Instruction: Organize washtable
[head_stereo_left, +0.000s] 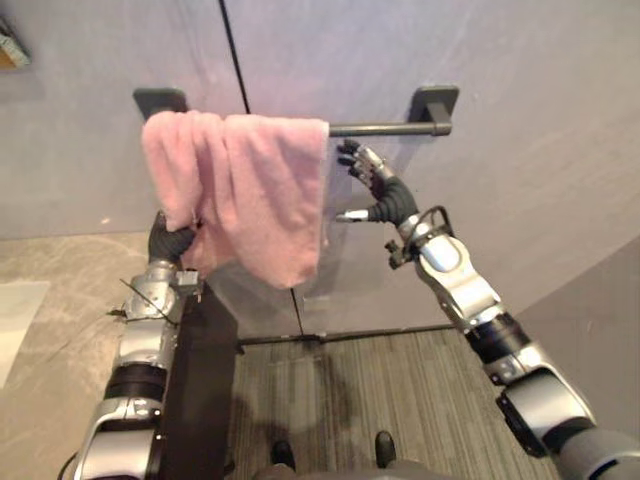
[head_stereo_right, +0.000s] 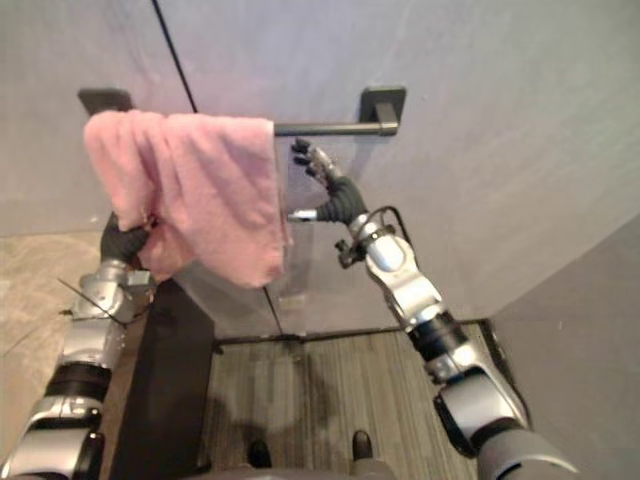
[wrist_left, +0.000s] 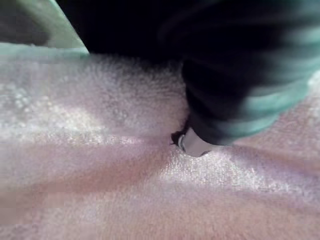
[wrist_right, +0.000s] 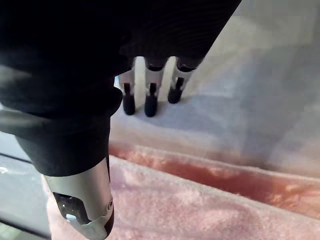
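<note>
A pink towel hangs bunched over the left part of a dark towel bar fixed to the grey wall. My left hand is raised against the towel's lower left edge, partly tucked behind the cloth; the left wrist view has the towel pressed close against the hand's dark cover. My right hand is open just right of the towel's hanging edge and below the bare stretch of bar, holding nothing. In the right wrist view its straight fingers point at the wall above the towel.
The bar ends in two dark brackets, left and right. A black seam runs down the wall. A beige stone-like surface lies at the left, a black panel beside it, and striped flooring below.
</note>
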